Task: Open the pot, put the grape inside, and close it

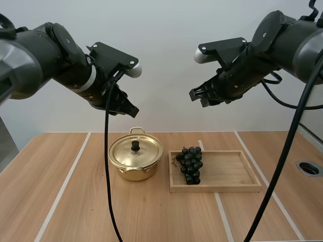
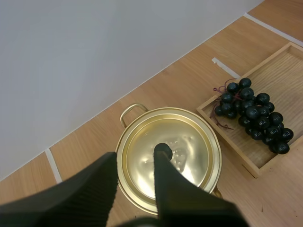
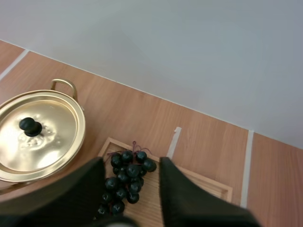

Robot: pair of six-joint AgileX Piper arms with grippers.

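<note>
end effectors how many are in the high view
2: the left end effector is up over the pot, the right end effector up over the grapes on the tray, both open.

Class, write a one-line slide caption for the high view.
Left claw and right claw hover open above the lidded pot and grapes in the tray.

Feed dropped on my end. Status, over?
Left gripper open, high over pot. Right gripper open, high over grapes. Lid on; grapes at wooden tray's pot-side end. Nothing blocking lid knob.
</note>
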